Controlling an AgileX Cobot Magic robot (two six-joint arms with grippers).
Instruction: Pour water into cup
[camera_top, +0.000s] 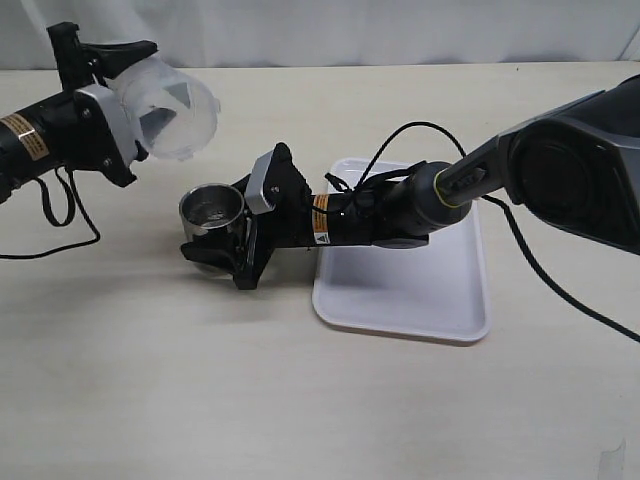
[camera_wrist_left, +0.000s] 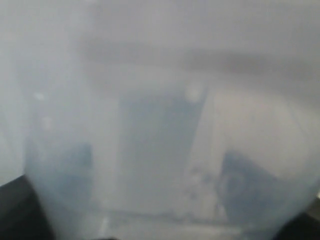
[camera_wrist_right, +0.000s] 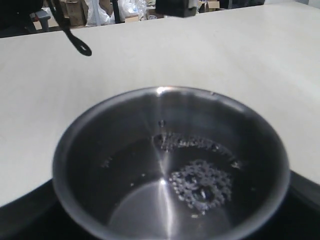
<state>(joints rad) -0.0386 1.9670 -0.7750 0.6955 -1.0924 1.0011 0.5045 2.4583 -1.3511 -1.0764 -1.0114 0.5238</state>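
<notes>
cup upright on table, just left of white tray, between right gripper jaws, which look closed on its wall | water shallow, bubbly, inside cup | left gripper clasps tilted clear tumbler aloft, up-left of cup | arm stickers too small to read

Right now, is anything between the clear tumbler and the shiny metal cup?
Nothing. In the exterior view only bare table shows between the tilted clear tumbler and the cup.
</notes>
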